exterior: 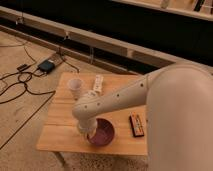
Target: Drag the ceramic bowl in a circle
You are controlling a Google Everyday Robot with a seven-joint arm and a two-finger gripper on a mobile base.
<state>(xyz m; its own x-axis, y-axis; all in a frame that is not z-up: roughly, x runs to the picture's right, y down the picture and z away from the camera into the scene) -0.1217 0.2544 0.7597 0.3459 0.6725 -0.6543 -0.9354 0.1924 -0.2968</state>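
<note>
The bowl point(105, 134) is pinched at its left rim by the closed gripper point(90, 132); it should be slid flat on the surface point(57, 131), kept off the near edge.

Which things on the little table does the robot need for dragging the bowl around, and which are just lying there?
For the job:
- round dark purple ceramic bowl
- gripper, down at the bowl's left rim

Just lying about:
- small white cup
- white oblong block
- dark flat rectangular bar
</note>
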